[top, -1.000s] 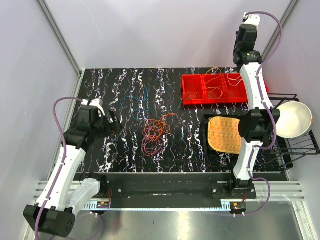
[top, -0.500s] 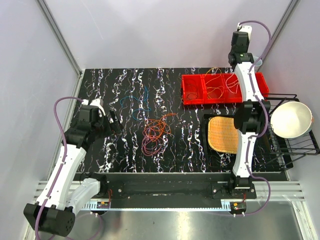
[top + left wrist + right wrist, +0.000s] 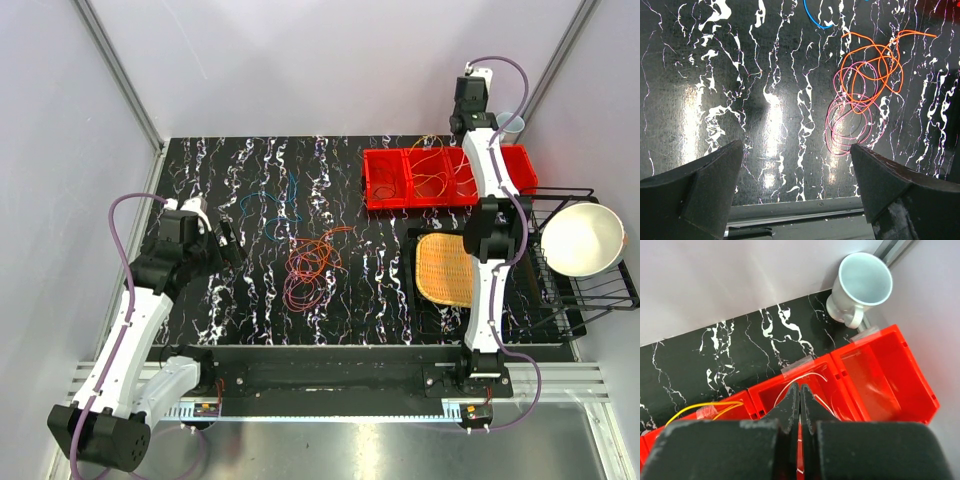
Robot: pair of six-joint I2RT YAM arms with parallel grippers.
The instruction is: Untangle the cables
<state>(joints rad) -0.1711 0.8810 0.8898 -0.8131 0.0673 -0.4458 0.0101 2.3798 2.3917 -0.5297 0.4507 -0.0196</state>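
A tangle of orange-red and pink cables (image 3: 310, 265) lies mid-table. In the left wrist view the orange-red loops (image 3: 872, 70) overlap the pink loops (image 3: 847, 125). A blue cable (image 3: 270, 205) lies apart, farther back left, and its end also shows in the left wrist view (image 3: 815, 15). Yellow-orange cables (image 3: 435, 165) lie in the red tray (image 3: 385, 200). My left gripper (image 3: 228, 243) is open and empty, left of the tangle (image 3: 796, 150). My right gripper (image 3: 470, 112) is shut high over the tray (image 3: 800, 387), with nothing seen in it. A yellow cable (image 3: 700, 410) and a pale cable (image 3: 812, 375) lie in the compartments below.
A woven basket (image 3: 450, 268) sits at the right on a dark tray. A white bowl (image 3: 580, 238) rests on a black wire rack (image 3: 600, 295). A white mug (image 3: 510, 122) stands behind the red tray, also in the right wrist view (image 3: 862, 282). Walls enclose the table.
My right arm has swung its wrist slightly to the left and a little toward the front, near the back right of the red tray. The left arm and the cables have not moved.
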